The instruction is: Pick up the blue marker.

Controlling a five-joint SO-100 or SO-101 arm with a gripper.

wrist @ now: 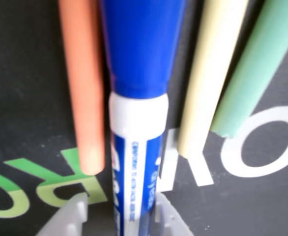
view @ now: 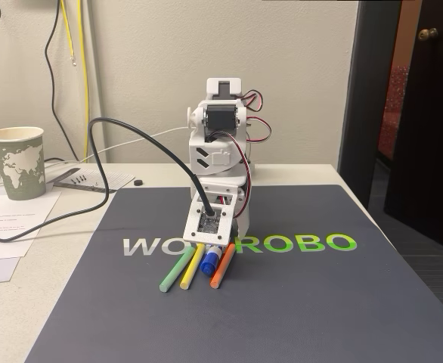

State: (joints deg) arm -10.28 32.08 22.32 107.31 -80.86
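Marker (wrist: pixel 139 73) lies on the mat (view: pixel 297 310) between orange stick (wrist: pixel 82 88) and yellow stick (wrist: pixel 210 73). Jaws spread, one each side of its barrel, in wrist view. Green stick (view: pixel 177 272) is far left in fixed view.

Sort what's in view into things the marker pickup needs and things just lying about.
Job: blue marker, lying between the gripper fingertips in the wrist view.

Lying about: orange stick, yellow stick, green stick, paper cup, papers, black cable.
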